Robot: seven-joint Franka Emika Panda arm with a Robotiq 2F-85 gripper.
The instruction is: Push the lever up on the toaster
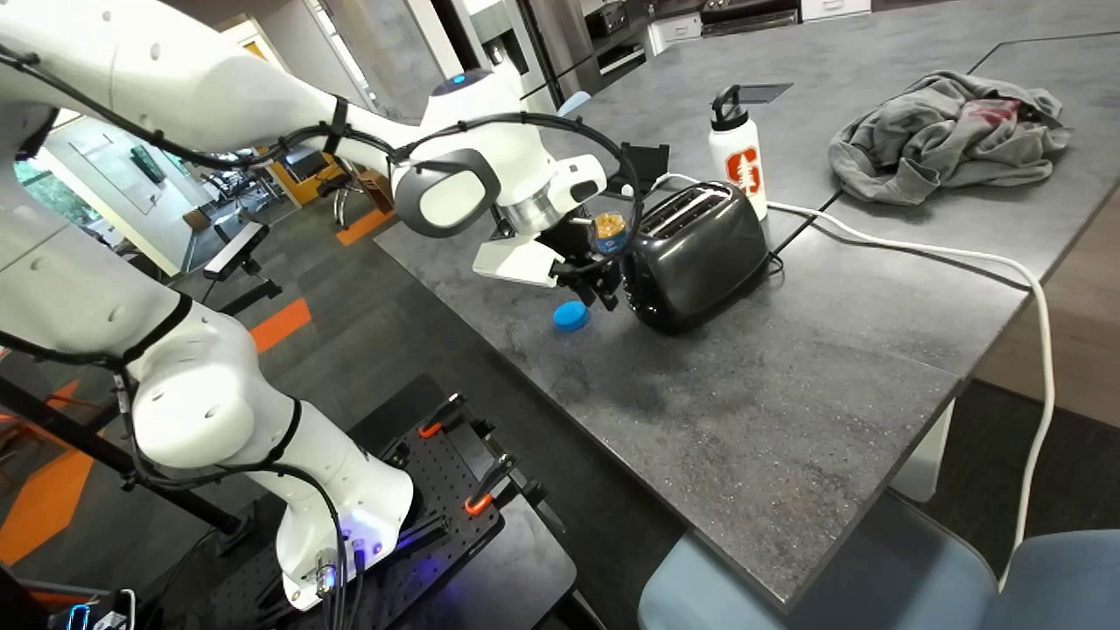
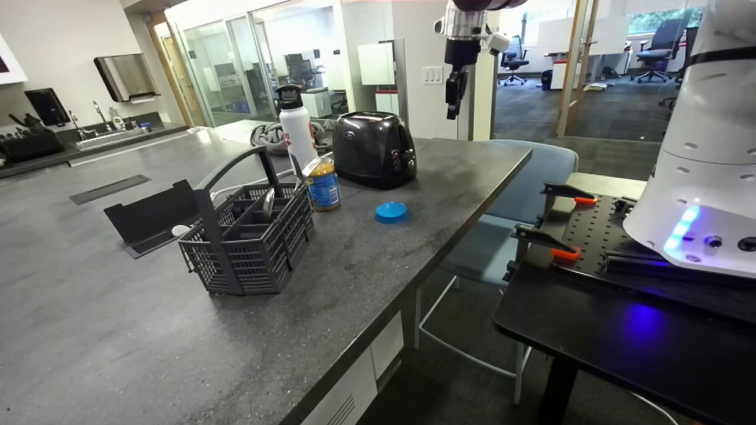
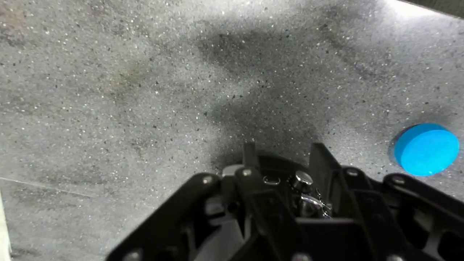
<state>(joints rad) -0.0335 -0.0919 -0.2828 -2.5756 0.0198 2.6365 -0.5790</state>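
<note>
The toaster is black and glossy and stands upright on the grey counter in both exterior views (image 1: pixel 704 254) (image 2: pixel 365 147). Chrome controls (image 2: pixel 405 157) show on its narrow end. In the wrist view a round silver knob (image 3: pixel 303 180) and a curved chrome part (image 3: pixel 309 203) show between the fingers; I cannot tell which part is the lever. My gripper (image 1: pixel 602 293) points down beside the toaster's control end. In an exterior view it (image 2: pixel 453 111) hangs higher in the picture, right of the toaster. Its two fingers are apart with nothing held between them in the wrist view (image 3: pixel 284 152).
A blue lid (image 1: pixel 570 316) lies near the counter's edge. A jar (image 2: pixel 324 188), a white bottle (image 2: pixel 299 133) and a dark cutlery basket (image 2: pixel 251 248) stand around the toaster. A grey cloth (image 1: pixel 936 144) and a white cable (image 1: pixel 945 251) lie on the counter.
</note>
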